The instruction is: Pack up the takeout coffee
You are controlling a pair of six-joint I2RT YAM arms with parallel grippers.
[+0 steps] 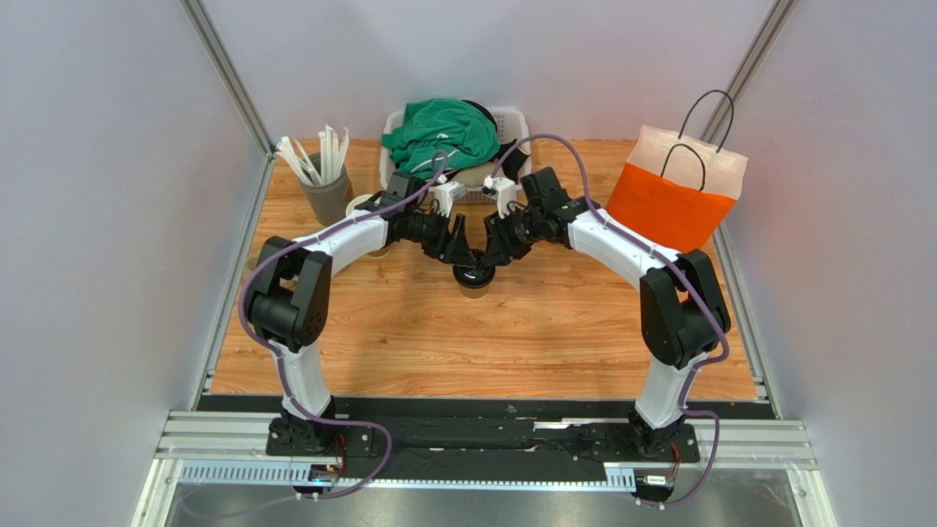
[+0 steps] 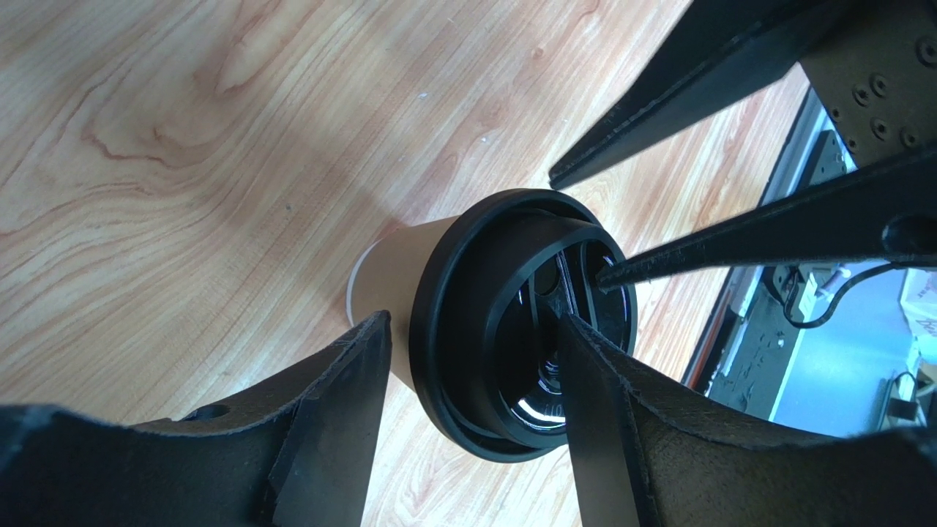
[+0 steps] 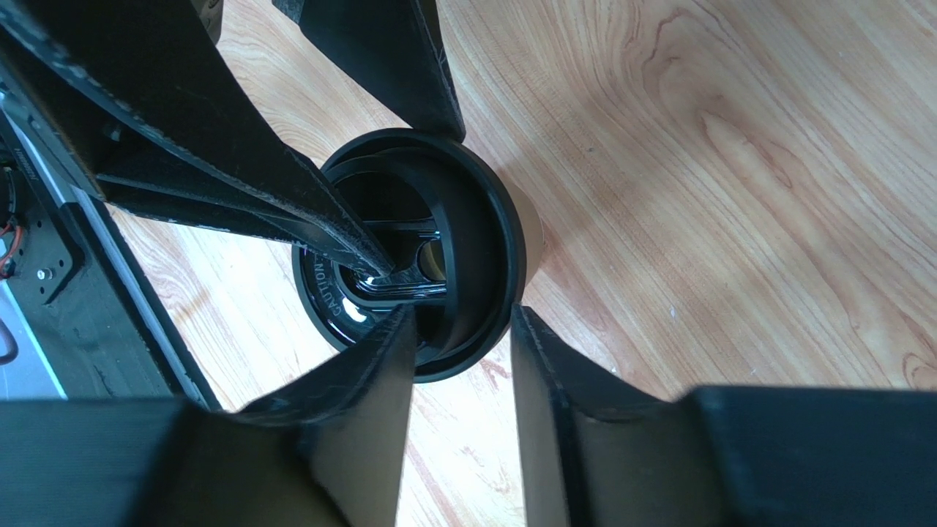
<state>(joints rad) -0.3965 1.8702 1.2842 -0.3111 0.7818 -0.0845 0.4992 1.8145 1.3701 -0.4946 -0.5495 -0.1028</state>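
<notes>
The takeout coffee (image 1: 474, 281), a brown paper cup with a black lid, stands at the middle of the wooden table. Both grippers meet over it. My left gripper (image 1: 464, 259) is open. In the left wrist view one finger (image 2: 330, 417) is beside the cup wall (image 2: 385, 275) with a gap, and the other reaches over the lid (image 2: 484, 318). My right gripper (image 1: 486, 259) straddles the lid's rim (image 3: 484, 231), one finger (image 3: 379, 368) on the lid top and the other touching the outer edge. It is part open, not shut on the rim.
An orange and white paper bag (image 1: 676, 189) with black handles stands at the back right. A white basket (image 1: 511, 119) with a green cloth (image 1: 440, 132) sits at the back. A grey holder (image 1: 327, 198) with white sticks stands back left, with a tan cup (image 1: 361, 209) beside it.
</notes>
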